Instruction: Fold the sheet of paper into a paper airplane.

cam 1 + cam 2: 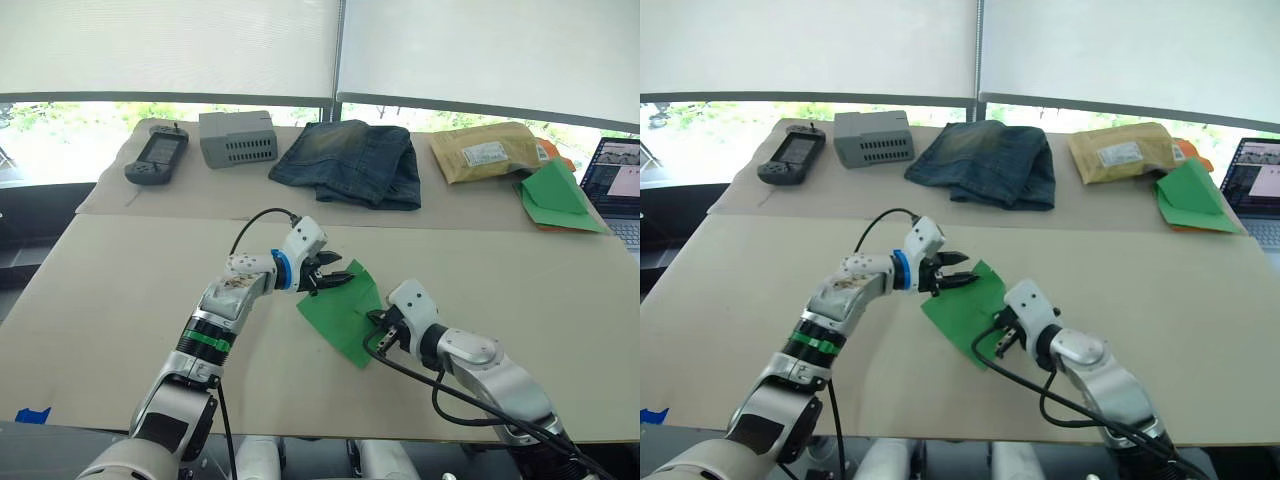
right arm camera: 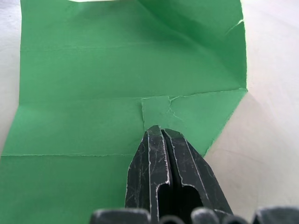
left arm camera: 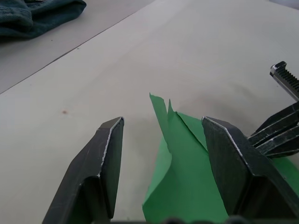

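Observation:
The sheet of paper [image 1: 345, 312] lies bright green and creased near the middle of the beige table [image 1: 120, 290]. One corner of it is lifted [image 3: 180, 154]. My left gripper [image 1: 335, 279] is at the sheet's far-left edge and stands open. In the left wrist view the raised edge rises between its fingers [image 3: 105, 163], close to one of them. My right gripper [image 1: 379, 330] is shut, and its tips rest on the sheet's near-right part. In the right wrist view they [image 2: 159, 131] touch the paper [image 2: 117, 70] at a small tear on the middle crease.
Along the back strip of the table are a handheld console [image 1: 157, 156], a grey box [image 1: 237, 138], folded jeans [image 1: 350, 162], a padded envelope [image 1: 490, 150] and a green triangular paper stack with an orange edge [image 1: 558, 200]. A laptop [image 1: 620, 185] sits at the far right.

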`<act>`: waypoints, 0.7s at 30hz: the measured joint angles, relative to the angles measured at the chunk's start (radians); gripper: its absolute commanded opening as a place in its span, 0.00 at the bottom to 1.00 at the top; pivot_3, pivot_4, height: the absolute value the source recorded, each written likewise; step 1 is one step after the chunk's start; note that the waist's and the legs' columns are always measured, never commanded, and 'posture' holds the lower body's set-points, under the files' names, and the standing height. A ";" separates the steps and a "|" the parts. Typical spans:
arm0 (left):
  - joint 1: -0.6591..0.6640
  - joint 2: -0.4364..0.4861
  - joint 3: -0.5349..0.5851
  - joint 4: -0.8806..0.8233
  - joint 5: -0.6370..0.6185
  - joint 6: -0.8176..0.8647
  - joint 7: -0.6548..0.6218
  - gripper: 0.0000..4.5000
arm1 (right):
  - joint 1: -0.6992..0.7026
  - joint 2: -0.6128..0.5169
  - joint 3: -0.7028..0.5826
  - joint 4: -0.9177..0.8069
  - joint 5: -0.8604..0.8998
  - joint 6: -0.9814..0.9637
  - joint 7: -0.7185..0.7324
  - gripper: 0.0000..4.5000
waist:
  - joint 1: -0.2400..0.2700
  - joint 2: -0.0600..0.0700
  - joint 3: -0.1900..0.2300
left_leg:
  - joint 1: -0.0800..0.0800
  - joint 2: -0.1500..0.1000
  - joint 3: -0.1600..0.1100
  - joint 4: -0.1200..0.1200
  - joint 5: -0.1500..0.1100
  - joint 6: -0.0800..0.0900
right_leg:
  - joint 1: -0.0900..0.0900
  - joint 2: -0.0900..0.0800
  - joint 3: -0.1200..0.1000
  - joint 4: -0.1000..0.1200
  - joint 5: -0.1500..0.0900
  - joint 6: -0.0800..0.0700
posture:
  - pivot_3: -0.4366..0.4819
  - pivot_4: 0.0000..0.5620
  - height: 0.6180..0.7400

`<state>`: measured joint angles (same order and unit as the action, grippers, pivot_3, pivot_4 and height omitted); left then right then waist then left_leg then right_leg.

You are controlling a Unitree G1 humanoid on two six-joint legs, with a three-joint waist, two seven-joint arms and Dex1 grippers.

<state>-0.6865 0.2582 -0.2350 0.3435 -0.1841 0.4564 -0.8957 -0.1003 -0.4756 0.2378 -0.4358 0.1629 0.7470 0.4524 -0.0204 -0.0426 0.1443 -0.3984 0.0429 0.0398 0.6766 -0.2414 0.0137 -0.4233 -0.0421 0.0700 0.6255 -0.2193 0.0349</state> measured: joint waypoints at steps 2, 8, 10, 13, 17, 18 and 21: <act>-0.007 -0.007 -0.002 0.033 0.007 -0.003 -0.002 0.45 | 0.000 0.000 0.001 -0.004 0.000 0.001 -0.004 0.00 | 0.000 0.000 0.000 | 0.000 0.000 0.000 0.000 0.000 0.000 | 0.000 0.000 0.000 0.000 0.000 0.000 | 0.48 0.27 0.95; -0.020 -0.014 -0.003 0.074 0.023 0.028 -0.025 0.00 | 0.000 0.000 -0.006 -0.011 0.000 0.009 -0.012 0.00 | 0.001 0.000 0.000 | 0.000 0.000 0.000 0.000 0.000 0.000 | 0.000 0.000 0.000 0.000 0.000 0.000 | 0.48 0.27 0.95; -0.020 -0.031 0.017 0.074 0.004 0.082 -0.019 0.00 | -0.001 -0.002 -0.013 -0.018 0.004 0.018 -0.008 0.00 | 0.003 0.000 0.000 | -0.001 0.000 0.000 0.000 0.000 0.000 | 0.000 0.000 0.000 0.000 0.000 0.000 | 0.48 0.27 0.95; -0.016 -0.046 0.060 0.038 -0.035 0.169 0.007 0.00 | -0.003 -0.004 -0.023 -0.026 0.014 0.026 0.001 0.00 | 0.003 0.000 0.001 | -0.001 0.000 0.000 0.000 0.000 0.000 | -0.001 0.000 0.000 0.000 0.000 0.000 | 0.48 0.27 0.95; 0.038 -0.050 0.124 -0.067 -0.082 0.290 0.087 0.00 | -0.053 -0.022 -0.046 -0.015 0.020 0.033 0.020 0.00 | -0.002 0.001 0.003 | -0.003 0.000 0.000 0.000 0.000 0.000 | -0.003 0.000 0.001 0.000 0.000 0.001 | 0.48 0.27 0.95; 0.056 -0.050 0.138 -0.092 -0.093 0.318 0.108 0.00 | -0.071 -0.025 -0.059 -0.015 0.022 0.042 0.024 0.00 | -0.002 0.001 0.004 | -0.003 0.000 -0.001 0.000 0.000 0.000 | -0.003 0.000 0.000 0.000 0.000 0.001 | 0.48 0.27 0.95; 0.116 -0.069 0.182 -0.175 -0.117 0.401 0.189 0.00 | -0.134 -0.027 -0.093 -0.019 0.039 0.059 0.031 0.00 | 0.000 0.001 0.005 | -0.005 0.000 -0.002 0.000 0.000 0.000 | -0.005 0.000 0.000 0.001 0.001 0.000 | 0.48 0.27 0.95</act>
<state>-0.5707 0.1894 -0.0527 0.1690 -0.3012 0.8572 -0.7070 -0.2347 -0.5024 0.1445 -0.4544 0.2021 0.8058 0.4832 -0.0204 -0.0417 0.1492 -0.4037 0.0428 0.0381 0.6764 -0.2414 0.0138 -0.4280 -0.0421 0.0699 0.6261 -0.2188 0.0352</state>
